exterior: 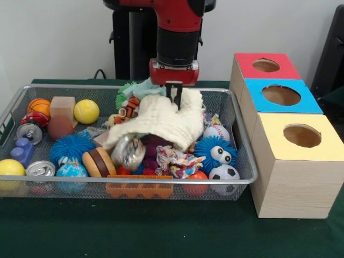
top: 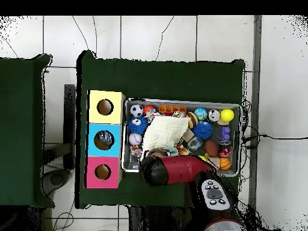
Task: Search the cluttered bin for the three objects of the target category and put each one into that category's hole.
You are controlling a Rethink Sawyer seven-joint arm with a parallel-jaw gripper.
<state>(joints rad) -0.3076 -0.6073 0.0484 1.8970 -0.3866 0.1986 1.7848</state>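
Right, the red and black arm (exterior: pixel 177 32) comes straight down over the back half of the cluttered bin (exterior: pixel 244 177), and its gripper (exterior: pixel 174 95) sits right against the top of a cream-white cloth (exterior: pixel 161 124) heaped in the middle. The dark fingers look close together and pressed into the fabric, though from the front I cannot tell for sure whether they are clamped on it. The cloth drapes down over the toys beneath. Tucked under its lower left edge is something shiny and see-through (exterior: pixel 128 151), too crumpled to say if it is one of the bottles; no clear bottle shows anywhere else. Around it: a yellow ball (exterior: pixel 86 111), a wooden block (exterior: pixel 62 107), a small basketball (exterior: pixel 39 106), two silver cans (exterior: pixel 41 170), a blue spiky ball (exterior: pixel 70 147), a googly-eyed blue fuzzy toy (exterior: pixel 217 152) and a mini football (exterior: pixel 224 174). Just beside the bin stand three wooden boxes, each with a round hole: red top (exterior: pixel 267 65), blue top (exterior: pixel 281 95), yellow top (exterior: pixel 302 135). From overhead, the arm (top: pixel 177 170) covers the bin's (top: pixel 180 101) near rim, and the cloth (top: pixel 162 132) lies toward the box side.
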